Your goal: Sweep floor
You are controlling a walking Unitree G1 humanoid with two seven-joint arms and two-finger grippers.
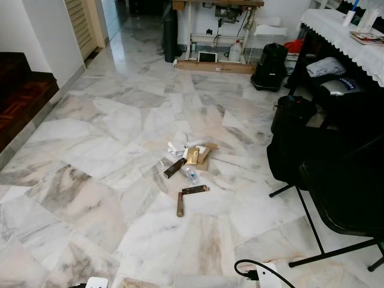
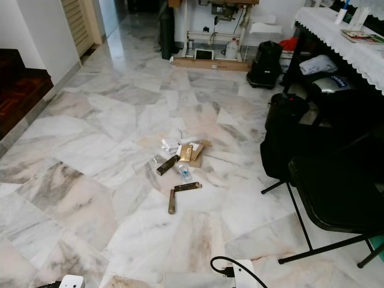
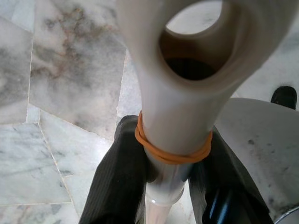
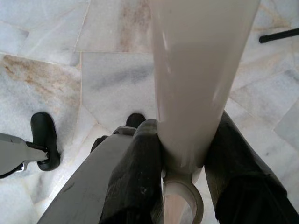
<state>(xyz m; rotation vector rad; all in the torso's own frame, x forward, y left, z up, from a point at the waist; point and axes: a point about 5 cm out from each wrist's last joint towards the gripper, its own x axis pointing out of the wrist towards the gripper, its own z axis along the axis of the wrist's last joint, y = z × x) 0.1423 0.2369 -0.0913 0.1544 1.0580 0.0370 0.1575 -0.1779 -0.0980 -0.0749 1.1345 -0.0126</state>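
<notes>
Left gripper clamping cream plastic handle w/ orange rubber band; right gripper gripping same; litter pile lying on white marble floor.

No text seems legible on anything here.

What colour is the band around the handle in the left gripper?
Orange band, clearest in the left wrist view.
</notes>
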